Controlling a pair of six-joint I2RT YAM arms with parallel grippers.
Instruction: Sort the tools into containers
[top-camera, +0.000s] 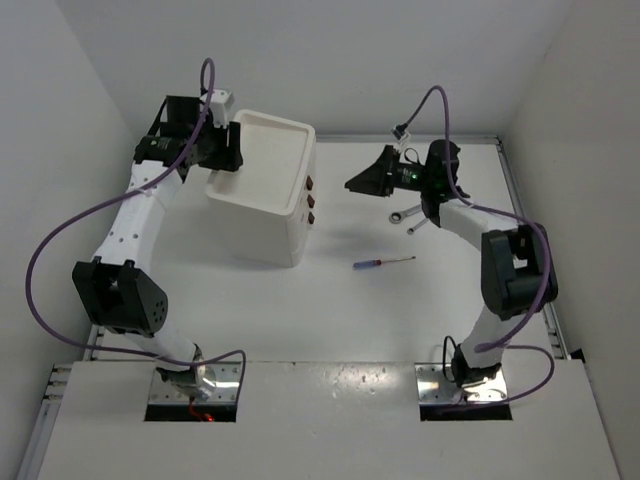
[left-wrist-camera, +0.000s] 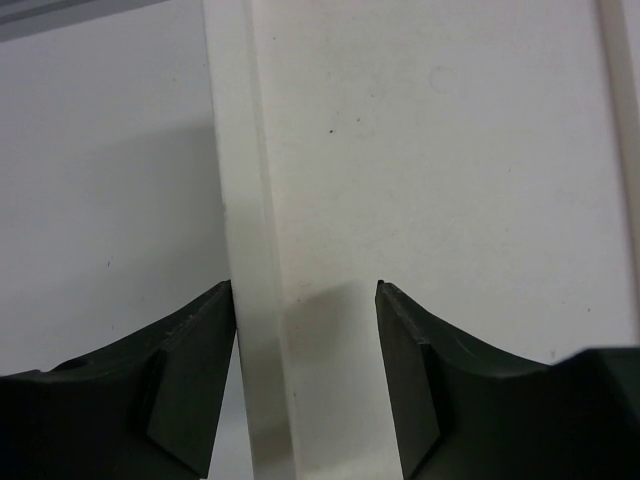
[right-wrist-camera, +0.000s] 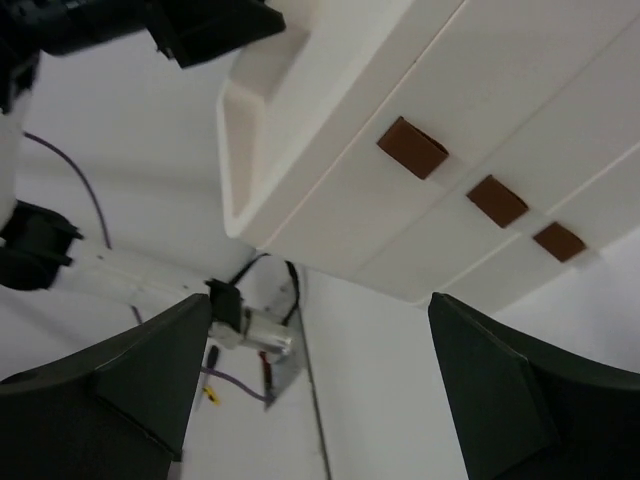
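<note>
The cabinet (top-camera: 262, 215) stands on the desk (top-camera: 380, 320) left of centre, with its three drawers shut and their brown handles (right-wrist-camera: 413, 148) facing to the right. The left jaws are open and stand across the left rim (left-wrist-camera: 250, 250) of the top tray. One finger (left-wrist-camera: 190, 370) is outside and seems to touch the rim, the other is inside with a clear gap, so nothing is clamped. The right jaws are wide open and empty, near the drawer front on its right side and pointing at it. In the right wrist view the handles lie ahead of the two fingers. The tools that show are all on the right part of the desk. Two wrenches (top-camera: 404, 215) lie close together just beside the right forearm. The screwdriver (top-camera: 383, 263) lies nearer to the bases, its long axis almost left to right, with the handle toward the cabinet. So the wrenches lie behind the right jaws, on the side away from the cabinet, and the screwdriver lies beside the jaws, toward the bases; all are well apart from the left arm; the right arm is clearly the nearer one. I judge that a drawer is to be pulled open first, with the left arm placed to steady the cabinet, and that no tool is sorted yet.
</note>
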